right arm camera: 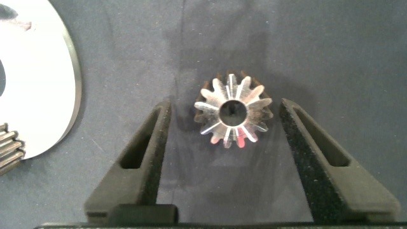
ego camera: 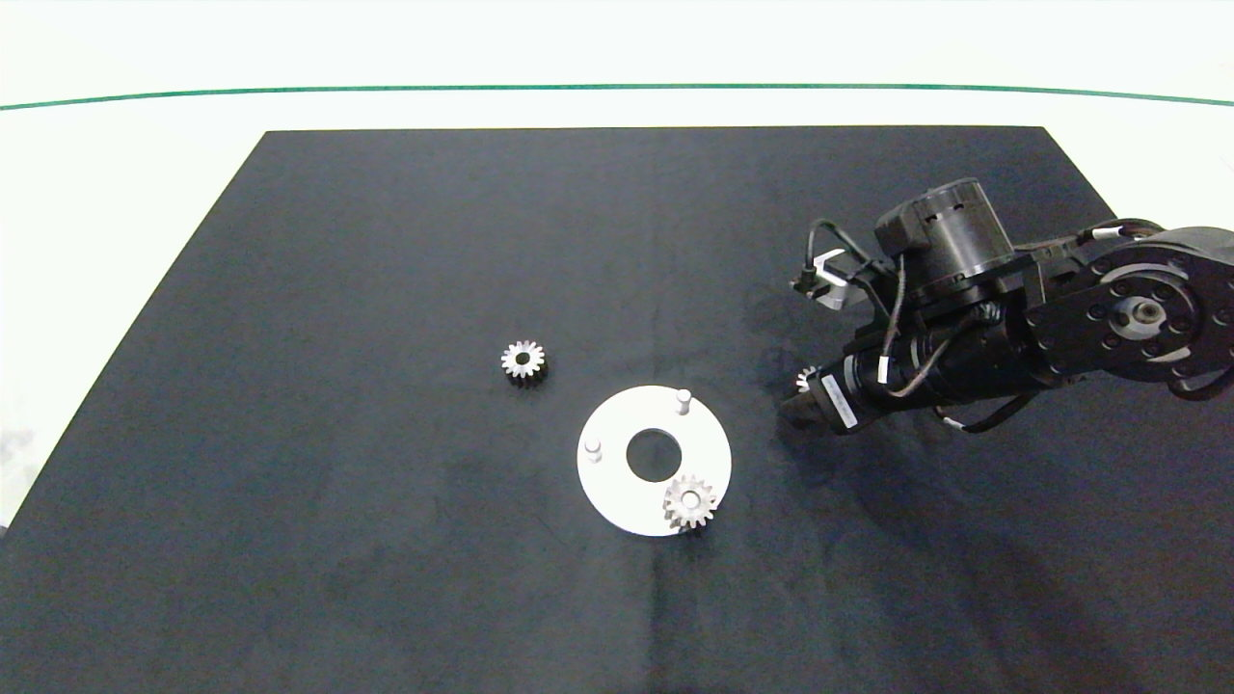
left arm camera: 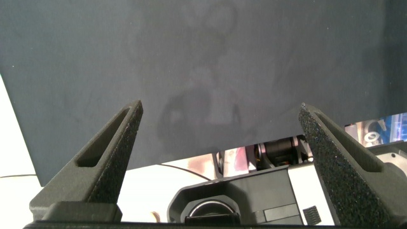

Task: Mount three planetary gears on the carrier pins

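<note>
The right gripper point(right arm camera: 226, 137) is down low over the black mat point(ego camera: 386, 241), toward its right edge, with its two grey fingers spread apart on either side of one planetary gear point(right arm camera: 233, 112). That gear lies flat on the mat between the finger pads, and there is a gap on both sides, so nothing is gripped. From above, only a few of its teeth peek out point(ego camera: 801, 380) from under the dark arm, just right of the white disc point(ego camera: 617, 482).

The disc sits near the middle of the mat, a little toward the near edge. A second gear point(ego camera: 689, 501) is already seated on the disc's near-right pin. The other two carrier pins stand bare: one point(ego camera: 683, 399) at the far side of the disc, one point(ego camera: 593, 449) at its left side.

The third gear point(ego camera: 523, 360) lies flat on the mat, well apart from the disc, off to its far left.

The left gripper point(left arm camera: 219, 159) is out of the overhead view; its own camera shows it hanging over the mat's edge with its fingers wide apart and nothing between them.
</note>
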`<state>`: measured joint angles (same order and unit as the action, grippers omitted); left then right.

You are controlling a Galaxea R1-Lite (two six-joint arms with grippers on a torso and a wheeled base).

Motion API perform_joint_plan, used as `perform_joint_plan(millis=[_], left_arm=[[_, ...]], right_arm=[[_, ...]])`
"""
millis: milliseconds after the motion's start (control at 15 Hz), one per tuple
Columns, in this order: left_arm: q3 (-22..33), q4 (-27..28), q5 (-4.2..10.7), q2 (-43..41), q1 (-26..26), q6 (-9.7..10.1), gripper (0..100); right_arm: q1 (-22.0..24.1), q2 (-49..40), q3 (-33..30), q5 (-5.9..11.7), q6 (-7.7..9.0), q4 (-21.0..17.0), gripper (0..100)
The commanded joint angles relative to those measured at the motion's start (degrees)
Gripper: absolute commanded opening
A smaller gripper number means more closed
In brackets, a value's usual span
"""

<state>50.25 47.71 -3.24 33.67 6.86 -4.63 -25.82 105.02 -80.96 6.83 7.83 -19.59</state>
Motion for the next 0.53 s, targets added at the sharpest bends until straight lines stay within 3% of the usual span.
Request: perform_joint_plan(millis=[67,533], left_arm=[[0.02,0.1,-0.01,0.08,0.08,-0.03,100],[0.02,0.1,-0.01,0.08,0.34,-0.03,100]], right_arm=[[0.07,0.1,0.1,-0.06,0.08,-0.1,60],[0.24,0.89,-0.08,-0.23,0.0,1.4,45]])
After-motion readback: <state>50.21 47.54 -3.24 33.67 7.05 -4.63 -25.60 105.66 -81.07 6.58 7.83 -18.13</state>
